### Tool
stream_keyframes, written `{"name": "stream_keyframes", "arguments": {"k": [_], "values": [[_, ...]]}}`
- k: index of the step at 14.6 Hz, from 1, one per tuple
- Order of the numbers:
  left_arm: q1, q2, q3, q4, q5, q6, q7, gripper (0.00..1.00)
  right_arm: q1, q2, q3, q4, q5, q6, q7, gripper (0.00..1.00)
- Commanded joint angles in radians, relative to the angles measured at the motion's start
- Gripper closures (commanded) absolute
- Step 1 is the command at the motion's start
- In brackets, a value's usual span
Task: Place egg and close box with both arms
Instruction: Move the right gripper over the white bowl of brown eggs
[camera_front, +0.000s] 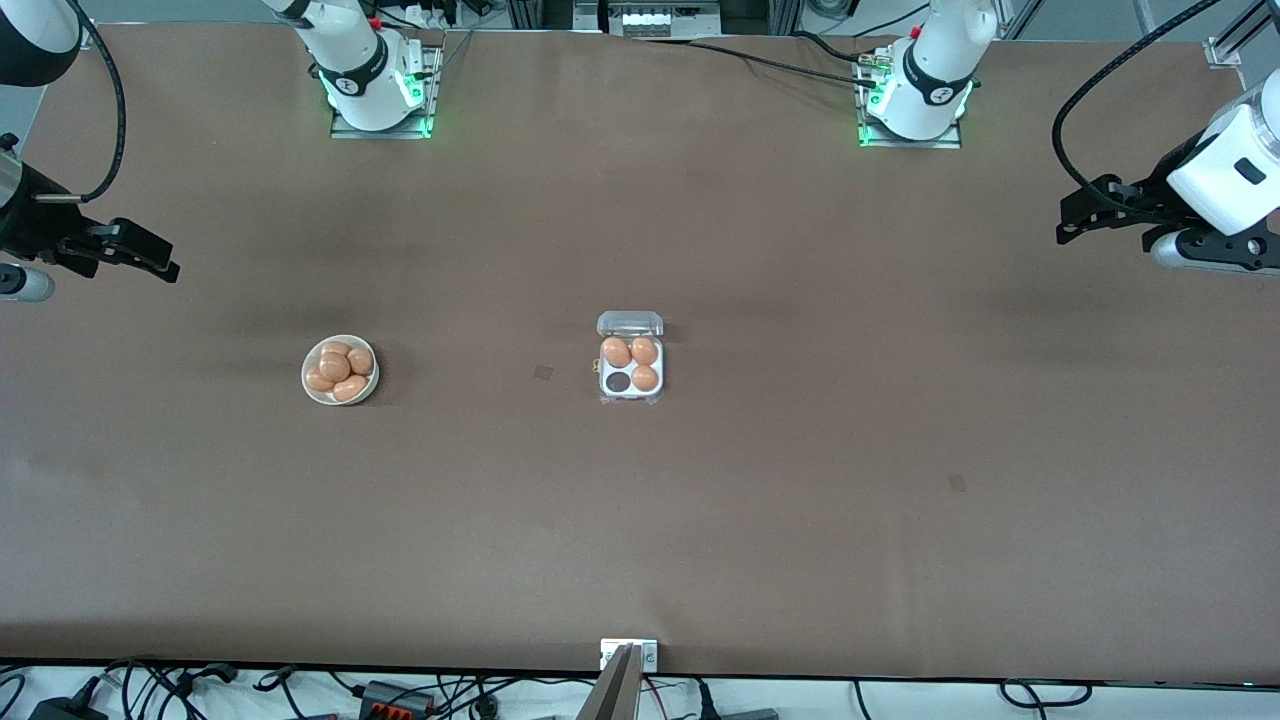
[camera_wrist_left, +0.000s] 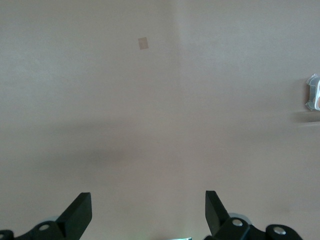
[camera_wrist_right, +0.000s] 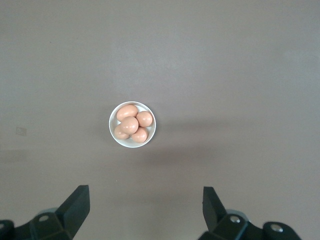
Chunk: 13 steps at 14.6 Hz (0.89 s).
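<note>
Three eggs fill the box (camera_front: 631, 368) at the middle of the frame, and we see one cell empty, the one nearest the front camera toward the right arm's end. Its clear lid (camera_front: 630, 324) lies hinged open, farther from the camera than the tray. We find wide bare table (camera_front: 800, 520) on every side of the box.

Over at centre-left of the frame sits a round white bowl (camera_front: 340, 370) with five loose eggs, the egg (camera_front: 334, 367) on top of the heap. The bowl stands well apart from the box, with open table around it and down to the lower edge.

Up at the left edge of the frame we see the right claw (camera_wrist_right: 145, 210), held high above the bowl, fingers spread wide and empty. At the right edge hangs the left claw (camera_wrist_left: 148, 212) over bare table, likewise spread apart and holding nothing, with just a corner of the box (camera_wrist_left: 314, 93) at its view's edge.
</note>
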Motion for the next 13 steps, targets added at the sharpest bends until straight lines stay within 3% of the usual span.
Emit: {"name": "stream_keyframes", "arguments": {"k": [1, 6, 11, 13], "values": [[-0.003, -0.001, 0.001, 0.019, -0.007, -0.019, 0.003, 0.0, -0.007, -0.022, 0.005, -0.024, -0.008, -0.012, -0.003, 0.0], [-0.002, 0.0, 0.002, 0.019, -0.007, -0.019, 0.003, 0.0, -0.003, 0.002, 0.008, -0.026, -0.014, 0.021, -0.007, 0.0], [-0.003, 0.0, 0.001, 0.019, -0.008, -0.019, 0.003, 0.0, 0.007, 0.177, 0.013, -0.027, -0.014, 0.118, 0.008, 0.0], [-0.003, 0.0, 0.001, 0.019, -0.008, -0.019, 0.003, 0.0, 0.055, 0.243, 0.013, -0.026, -0.014, 0.158, 0.011, 0.0]]}}
